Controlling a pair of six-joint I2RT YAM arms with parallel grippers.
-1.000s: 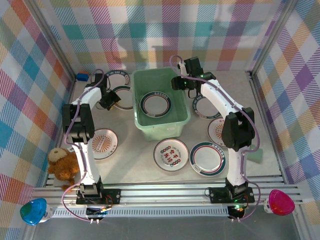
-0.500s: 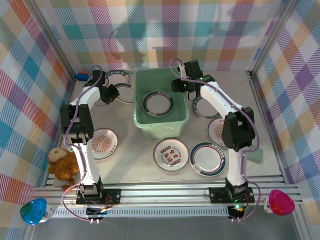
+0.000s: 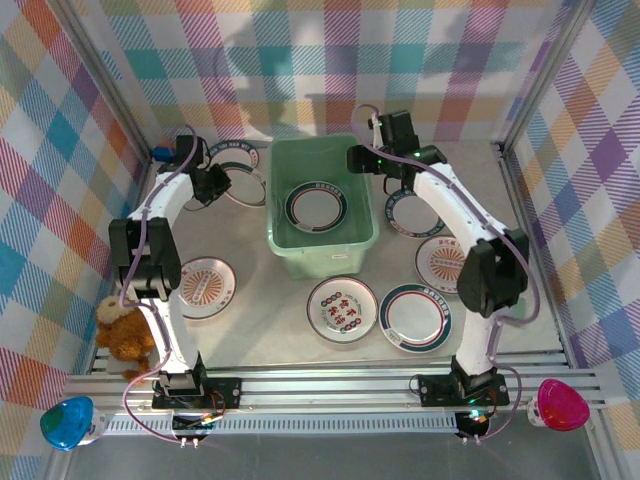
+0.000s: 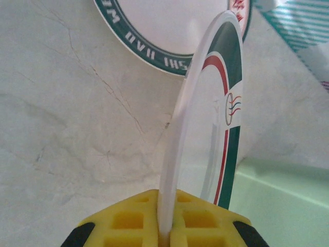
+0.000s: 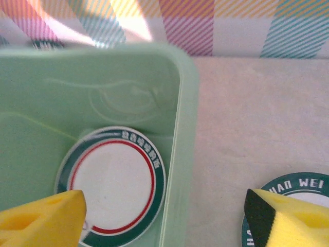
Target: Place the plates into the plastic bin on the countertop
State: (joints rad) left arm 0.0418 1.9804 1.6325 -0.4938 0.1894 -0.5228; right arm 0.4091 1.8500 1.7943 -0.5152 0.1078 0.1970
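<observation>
The mint-green plastic bin [image 3: 322, 240] stands mid-countertop with one green-and-red-rimmed plate [image 3: 316, 207] flat inside. Left of the bin, my left gripper [image 3: 207, 185] is shut on the rim of a similar plate [image 3: 243, 185]. In the left wrist view that plate [image 4: 213, 123] stands edge-on, pinched between the yellow fingers [image 4: 128, 226], with the bin's rim [image 4: 277, 200] at lower right. My right gripper [image 3: 372, 160] hangs open above the bin's right wall. Its wrist view looks down on the bin [image 5: 103, 92] and the plate inside [image 5: 115, 185], with nothing between the fingertips [image 5: 43, 218].
More plates lie on the countertop [image 3: 270, 330]: one at back left [image 3: 232, 153], two right of the bin [image 3: 415, 213] [image 3: 445, 262], and three in front [image 3: 205, 287] [image 3: 342, 308] [image 3: 415, 316]. A teddy bear [image 3: 125, 325] sits front left. Plaid walls ring the surface.
My left gripper has tipped its plate up off the countertop onto its edge and moved up and slightly toward the back. The right arm has shifted a little right and toward the back.
</observation>
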